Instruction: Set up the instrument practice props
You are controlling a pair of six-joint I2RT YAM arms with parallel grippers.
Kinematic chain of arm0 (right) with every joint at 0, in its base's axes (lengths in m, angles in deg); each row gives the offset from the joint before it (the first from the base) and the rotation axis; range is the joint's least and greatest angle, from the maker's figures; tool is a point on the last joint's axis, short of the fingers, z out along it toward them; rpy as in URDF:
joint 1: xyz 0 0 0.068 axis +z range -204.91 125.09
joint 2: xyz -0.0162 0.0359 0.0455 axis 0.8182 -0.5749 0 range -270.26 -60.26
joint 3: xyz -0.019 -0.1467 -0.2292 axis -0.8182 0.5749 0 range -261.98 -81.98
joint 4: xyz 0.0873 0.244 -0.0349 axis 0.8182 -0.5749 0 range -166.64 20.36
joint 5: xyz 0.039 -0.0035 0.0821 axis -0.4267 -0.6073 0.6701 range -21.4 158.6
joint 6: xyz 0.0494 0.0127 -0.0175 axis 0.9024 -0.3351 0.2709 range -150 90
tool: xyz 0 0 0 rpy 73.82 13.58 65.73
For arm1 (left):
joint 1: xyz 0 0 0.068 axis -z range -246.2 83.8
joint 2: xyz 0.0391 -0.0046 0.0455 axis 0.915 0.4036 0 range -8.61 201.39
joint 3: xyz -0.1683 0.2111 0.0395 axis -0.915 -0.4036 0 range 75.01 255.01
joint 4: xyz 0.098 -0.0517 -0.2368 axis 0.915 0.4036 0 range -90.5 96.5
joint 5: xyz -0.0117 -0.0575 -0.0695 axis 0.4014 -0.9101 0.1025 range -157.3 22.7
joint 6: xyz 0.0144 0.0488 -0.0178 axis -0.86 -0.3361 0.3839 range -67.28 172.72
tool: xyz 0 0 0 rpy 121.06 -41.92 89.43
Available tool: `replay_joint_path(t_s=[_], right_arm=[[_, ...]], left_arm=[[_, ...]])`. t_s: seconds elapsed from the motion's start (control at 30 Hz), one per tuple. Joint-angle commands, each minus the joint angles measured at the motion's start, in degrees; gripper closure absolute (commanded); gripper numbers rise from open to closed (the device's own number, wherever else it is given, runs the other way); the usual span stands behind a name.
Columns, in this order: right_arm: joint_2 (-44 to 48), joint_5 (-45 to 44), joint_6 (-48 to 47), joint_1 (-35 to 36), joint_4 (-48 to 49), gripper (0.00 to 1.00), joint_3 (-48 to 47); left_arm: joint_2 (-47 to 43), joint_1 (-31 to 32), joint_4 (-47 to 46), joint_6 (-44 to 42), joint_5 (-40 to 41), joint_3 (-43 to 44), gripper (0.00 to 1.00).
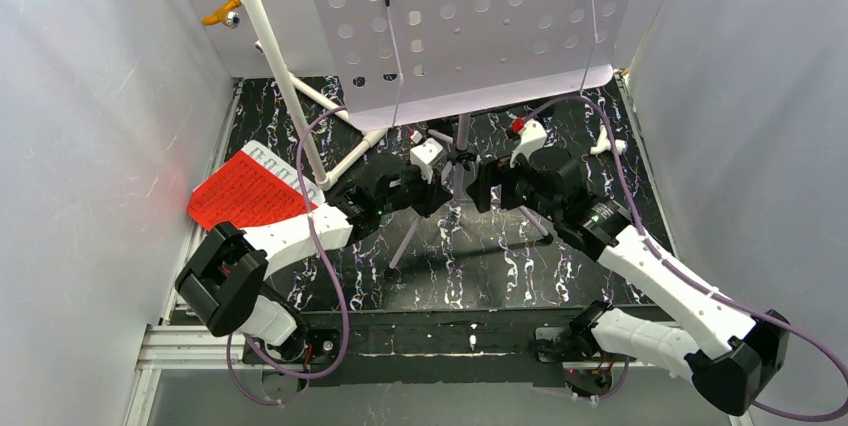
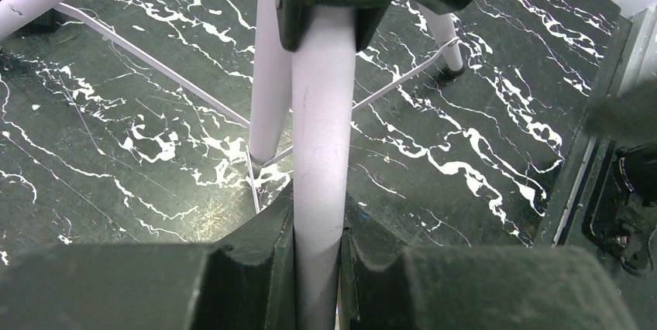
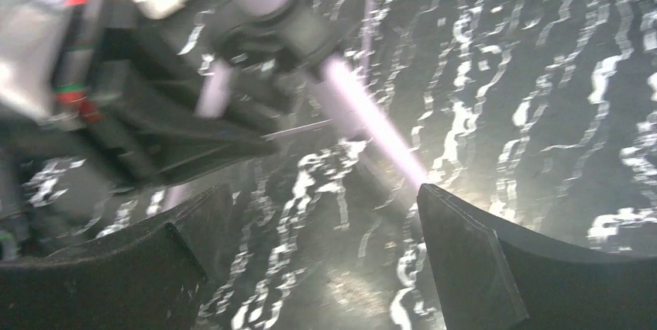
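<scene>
Status: the lilac music stand (image 1: 470, 26) is standing upright at the middle of the black marbled table (image 1: 480, 276), its perforated desk filling the top of the overhead view and its tripod legs (image 1: 405, 244) spreading beneath. The red music sheet (image 1: 245, 194) is lying flat at the left edge of the table, well apart from the desk and just beside the white pipe frame (image 1: 275, 66). No sheet is resting on the desk. The white sheet and the microphone are not showing identifiably in any view. Judgement: the task is sitting at an early stage; the stand is being positioned, and both sheets and the microphone are awaiting placement.

Grippers: the left gripper (image 1: 428, 191) is pinching a lilac tube of the stand, low down by the leg hub. The right gripper (image 1: 487, 186) is hanging just beside the same hub with its jaws spread wide, holding nothing.

View comparison: the overhead view is giving the whole layout but is not resolving the contact at either claw. The left wrist view is confirming the grip: the tube (image 2: 323, 152) is running between the two fingers (image 2: 256, 276), both pressing on it, with other legs splaying onto the table behind. The right wrist view, though blurring, is showing its fingers (image 3: 472, 268) far apart with bare table between them and a lilac leg (image 3: 372, 125) ahead, untouched
</scene>
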Motion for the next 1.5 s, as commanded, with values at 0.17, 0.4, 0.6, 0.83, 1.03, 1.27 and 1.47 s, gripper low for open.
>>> replay_joint_path(t_s=[0.17,0.4,0.6,0.83,1.03,1.27,1.47], right_arm=[[5.1,-2.6,16.5,5.7,9.5,0.25,1.0],[-2.3,-6.4,14.9,5.9,11.8,0.29,-4.0],[-3.4,-11.6,19.0,6.3,12.9,0.41,-3.1],[-4.7,-12.6,21.3,6.2,15.1,0.45,-3.3],[-6.4,-15.0,23.0,6.3,15.5,0.46,-4.0],[-7.4,-18.7,30.4,6.2,15.5,0.61,-3.0],[-6.2,-24.0,49.7,5.9,8.3,0.94,-1.1]], left_arm=[[4.2,0.0,9.0,3.0,5.6,-0.1,1.00],[3.1,1.0,9.3,2.0,6.9,-0.2,1.00],[3.5,1.1,9.6,2.2,6.4,0.3,1.00],[3.7,1.1,9.8,2.3,6.0,0.6,1.00],[4.0,1.1,9.9,2.4,5.8,0.7,1.00],[3.9,1.2,10.0,2.4,5.8,0.7,1.00],[4.0,1.2,10.1,2.3,5.9,0.8,1.00]])
